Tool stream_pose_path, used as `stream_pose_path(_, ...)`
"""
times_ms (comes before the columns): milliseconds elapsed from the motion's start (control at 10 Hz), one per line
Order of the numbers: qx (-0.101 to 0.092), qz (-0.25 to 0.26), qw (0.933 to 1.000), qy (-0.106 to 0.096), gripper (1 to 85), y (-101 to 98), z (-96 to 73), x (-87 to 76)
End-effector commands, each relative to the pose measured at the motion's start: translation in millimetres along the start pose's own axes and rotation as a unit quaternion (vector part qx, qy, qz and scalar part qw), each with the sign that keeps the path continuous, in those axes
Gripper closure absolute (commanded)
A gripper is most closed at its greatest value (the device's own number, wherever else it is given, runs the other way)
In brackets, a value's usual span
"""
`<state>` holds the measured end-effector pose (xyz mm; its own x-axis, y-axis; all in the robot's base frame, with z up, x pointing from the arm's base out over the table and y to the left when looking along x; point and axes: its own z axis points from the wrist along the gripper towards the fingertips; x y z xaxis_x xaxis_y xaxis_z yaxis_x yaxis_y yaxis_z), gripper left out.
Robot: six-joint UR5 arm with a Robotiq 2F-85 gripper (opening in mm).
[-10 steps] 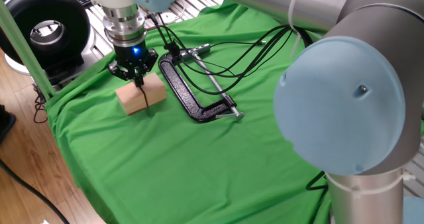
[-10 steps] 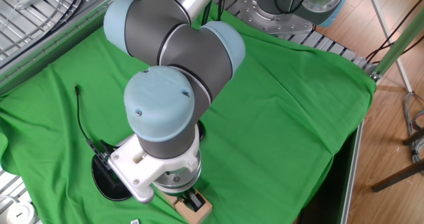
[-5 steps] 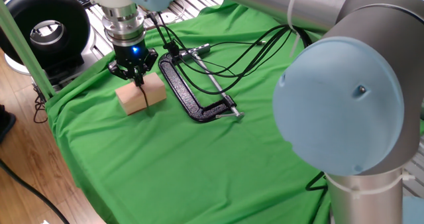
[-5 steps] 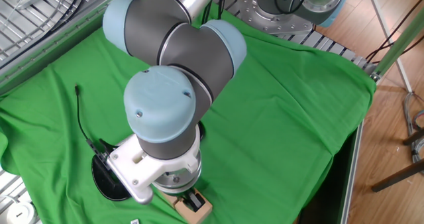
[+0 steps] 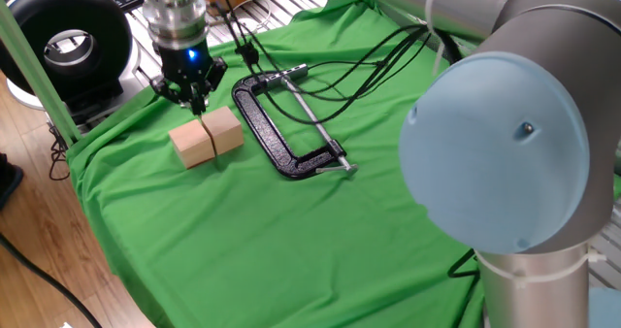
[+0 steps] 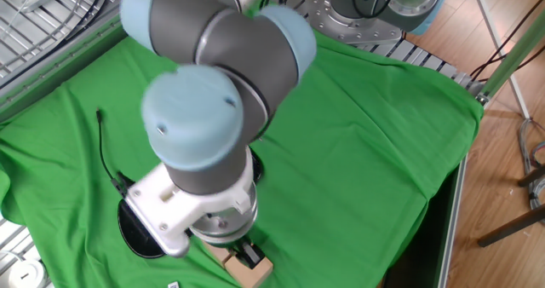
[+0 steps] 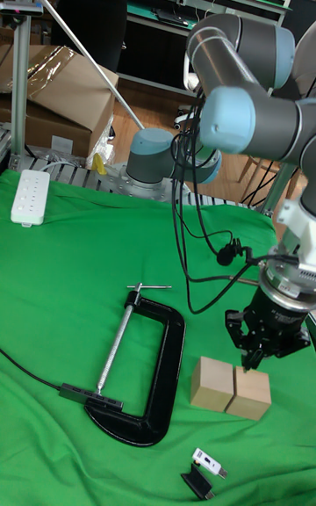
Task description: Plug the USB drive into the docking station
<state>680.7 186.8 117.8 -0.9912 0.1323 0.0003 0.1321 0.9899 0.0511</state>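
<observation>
Green cloth covers the table, where the gripper [image 5: 197,97], closed and empty, hangs above two wooden blocks [image 5: 206,137], clamp [image 5: 281,144] at three o'clock.

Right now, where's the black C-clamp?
In the tall fixed view, the black C-clamp lies flat on the green cloth, just left of the two wooden blocks.
</observation>
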Motion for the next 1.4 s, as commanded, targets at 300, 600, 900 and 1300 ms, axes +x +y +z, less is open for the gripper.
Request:
stream_pose_path(300,0.038,-0.116,0.9925,0.009,84.0,-55.7,-43.7,-3.4)
stream_pose_path(600,0.038,-0.226,0.9734,0.006,84.0,-62.5,-41.5,-8.0)
stream_pose_path(900,0.039,-0.229,0.9727,-0.011,84.0,-61.0,-41.6,-16.7)
stream_pose_path(1300,0.069,-0.374,0.9241,0.036,84.0,-98.1,-43.4,-14.6)
